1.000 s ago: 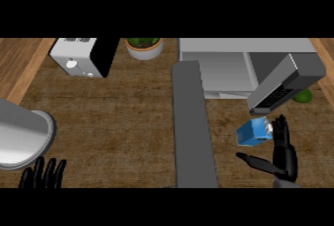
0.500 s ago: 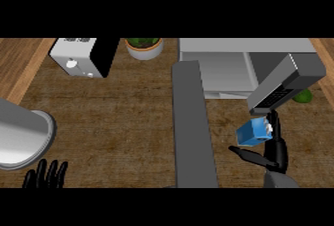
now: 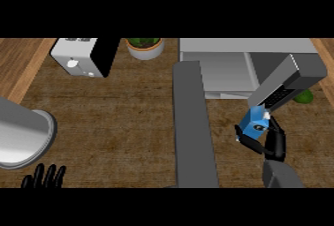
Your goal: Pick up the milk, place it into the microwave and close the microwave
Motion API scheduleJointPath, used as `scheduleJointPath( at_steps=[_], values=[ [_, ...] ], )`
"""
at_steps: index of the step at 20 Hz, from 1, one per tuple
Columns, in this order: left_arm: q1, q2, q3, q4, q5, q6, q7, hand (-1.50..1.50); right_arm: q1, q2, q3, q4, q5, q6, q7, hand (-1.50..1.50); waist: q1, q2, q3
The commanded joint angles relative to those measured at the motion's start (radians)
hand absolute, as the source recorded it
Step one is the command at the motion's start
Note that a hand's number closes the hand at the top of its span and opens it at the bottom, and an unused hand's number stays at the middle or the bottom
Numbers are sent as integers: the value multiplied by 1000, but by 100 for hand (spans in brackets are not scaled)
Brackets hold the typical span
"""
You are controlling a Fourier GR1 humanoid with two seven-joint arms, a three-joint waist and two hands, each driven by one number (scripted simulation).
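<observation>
Within right hand (image 3: 272,142): milk (image 3: 253,123).

A white toaster (image 3: 79,57) stands at the counter's (image 3: 124,119) back left, a potted plant (image 3: 145,47) just beside it.

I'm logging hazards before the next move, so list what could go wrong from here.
1. The right robot hand curls round the blue milk carton right beside the open microwave door; lifting it could knock the carton against the door's lower edge.
2. The carton looks tilted in the grasp, so it might slip or go into the microwave askew.
3. The door stands open to the left of the carton's path to the opening, so no detour round it seems needed.
</observation>
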Motion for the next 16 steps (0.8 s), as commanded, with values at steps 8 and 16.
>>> scheduleJointPath(
  at_steps=[8, 16],
  values=[
    [12, 16, 28, 3, 34, -29, -13, -150, -78, 6, -50, 125, -35, 14, -195, 150, 4, 2, 1],
    [-27, -5, 5, 43, 8, -17, -8, -150, -221, 17, -38, 276, -3, 64, -245, 150, 20, 9, 2]
  ],
)
